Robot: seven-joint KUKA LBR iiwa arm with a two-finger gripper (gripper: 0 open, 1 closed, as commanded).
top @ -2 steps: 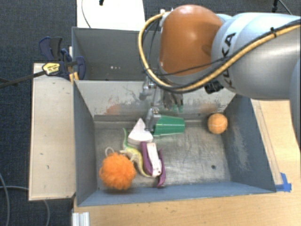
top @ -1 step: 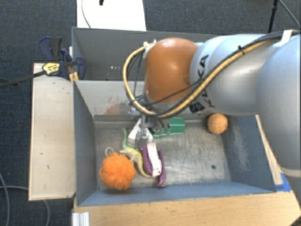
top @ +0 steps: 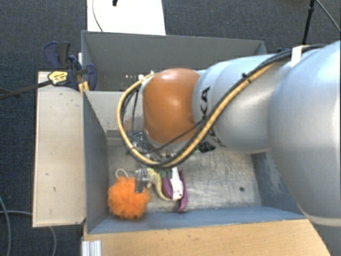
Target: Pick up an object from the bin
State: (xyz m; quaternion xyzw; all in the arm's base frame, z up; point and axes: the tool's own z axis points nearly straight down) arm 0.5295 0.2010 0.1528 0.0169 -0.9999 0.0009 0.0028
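Note:
My gripper (top: 141,179) reaches down near the bin's front left corner, mostly hidden under the arm's orange cover. Its tip is at the upper right edge of a fluffy orange scrubber ball (top: 127,198) with a pale loop of cord, which lies on the floor by the left wall. Just to the right of the gripper lies a purple and white elongated thing (top: 176,190), and a pale yellowish curved thing (top: 157,183) rests against it. I see nothing clearly held.
The arm comes in from the right and covers the middle and back of the bin. Bare grey floor shows at the front right. The front wall runs close below the scrubber ball.

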